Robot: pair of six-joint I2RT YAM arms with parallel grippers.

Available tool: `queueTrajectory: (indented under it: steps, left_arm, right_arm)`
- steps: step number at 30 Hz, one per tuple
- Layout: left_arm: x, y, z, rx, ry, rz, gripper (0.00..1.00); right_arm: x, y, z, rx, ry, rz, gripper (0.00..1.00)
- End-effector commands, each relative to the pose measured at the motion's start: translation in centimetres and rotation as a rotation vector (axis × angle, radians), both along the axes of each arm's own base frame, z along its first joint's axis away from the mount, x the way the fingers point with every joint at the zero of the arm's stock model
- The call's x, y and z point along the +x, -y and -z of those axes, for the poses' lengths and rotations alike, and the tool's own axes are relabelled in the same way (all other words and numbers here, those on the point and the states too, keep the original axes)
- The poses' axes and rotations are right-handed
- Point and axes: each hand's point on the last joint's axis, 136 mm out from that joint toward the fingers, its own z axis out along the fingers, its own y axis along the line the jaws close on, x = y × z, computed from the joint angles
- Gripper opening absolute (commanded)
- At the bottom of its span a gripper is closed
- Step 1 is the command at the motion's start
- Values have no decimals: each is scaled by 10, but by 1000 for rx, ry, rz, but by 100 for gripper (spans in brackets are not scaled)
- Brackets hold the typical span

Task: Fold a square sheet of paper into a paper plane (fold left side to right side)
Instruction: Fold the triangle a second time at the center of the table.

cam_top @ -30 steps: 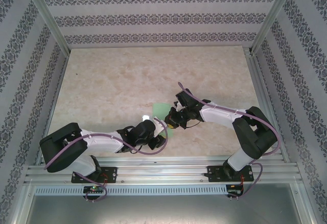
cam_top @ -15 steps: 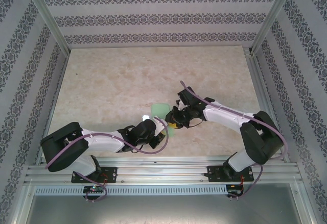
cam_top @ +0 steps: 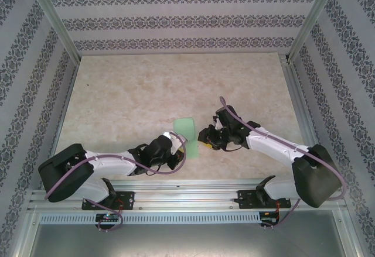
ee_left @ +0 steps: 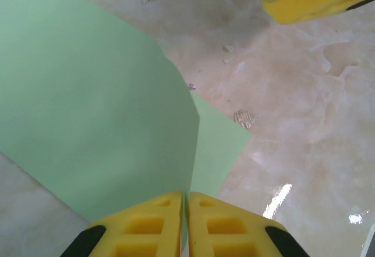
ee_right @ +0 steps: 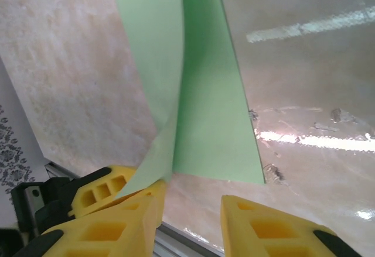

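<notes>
- Step in hand: the first fold, left side over to right side. It is begun but not yet creased.
- Sheet [cam_top: 186, 126]: lies near the middle of the desk [cam_top: 117, 93], toward its near edge, between the two arms. In the wrist views one flap stands up off the desk and curls over the flat part. No sharp fold line shows yet.
- Left fingers [ee_left: 170, 222]: pressed together on the near edge of the raised flap, with the paper passing between them.
- Right fingers [ee_right: 258, 228]: standing moderately apart and holding nothing, just beside the sheet's near right corner, low over the desk.
- Next move, as judged: carry the pinched edge across until it meets the right edge. Line up the corners before any pressure is put on — a skewed first fold would likely carry into every later one.
- The free right fingers look placed to pin the flat part. Thin paper is likely to slide or buckle on this glossy desk.
- Markings: no brand, label or writing can be read on the sheet, fingers or desk.
</notes>
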Motion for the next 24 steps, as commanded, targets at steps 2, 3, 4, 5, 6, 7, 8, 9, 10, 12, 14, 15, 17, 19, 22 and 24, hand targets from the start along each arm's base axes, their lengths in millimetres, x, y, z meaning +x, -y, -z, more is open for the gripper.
queueTrajectory:
  steps: [2, 3, 4, 5, 6, 7, 8, 9, 10, 12, 14, 15, 17, 19, 22, 24]
  left_arm:
    - [2, 7, -15, -78, 7, 1, 11]
    - [2, 6, -15, -76, 6, 0, 11]
    - [2, 7, -16, -79, 8, 1, 11]
    - [2, 7, -15, -78, 7, 3, 11]
    - [2, 7, -15, -77, 7, 4, 11]
    - [2, 7, -15, -78, 6, 6, 11]
    - [2, 7, -15, -78, 7, 5, 11]
    - [2, 7, -15, -77, 6, 5, 11]
    - [2, 7, -15, -77, 6, 7, 11]
    - [1, 7, -15, -78, 6, 7, 11]
    - [1, 7, -15, -77, 5, 8, 11]
    - [1, 7, -15, -76, 7, 10, 11]
    - [1, 7, -16, -77, 7, 11, 12]
    - [1, 8, -17, -78, 7, 16, 14]
    - [-1, 12, -22, -91, 2, 32, 24]
    - [-3, 16, -28, -102, -5, 53, 28]
  right_arm:
    - [25, -13, -4, 63, 19, 82, 36]
    - [27, -14, -2, 61, 12, 87, 37]
    - [30, -16, -1, 60, 6, 90, 37]
    - [33, -19, 0, 62, 2, 93, 38]
    - [37, -21, 1, 67, 2, 98, 38]
    - [40, -24, 2, 71, -2, 101, 38]
    - [43, -27, 3, 77, -5, 103, 38]
    - [44, -30, 5, 76, -8, 99, 38]
    - [46, -32, 7, 74, -12, 97, 38]
    - [48, -36, 8, 77, -18, 95, 39]
    - [50, -42, 10, 91, -21, 96, 39]
    - [51, -44, 10, 96, -22, 96, 39]
    - [52, -47, 11, 101, -25, 97, 38]
    - [52, -49, 13, 99, -30, 91, 38]
    - [52, -51, 13, 99, -31, 92, 37]
    - [52, -52, 12, 100, -33, 92, 35]
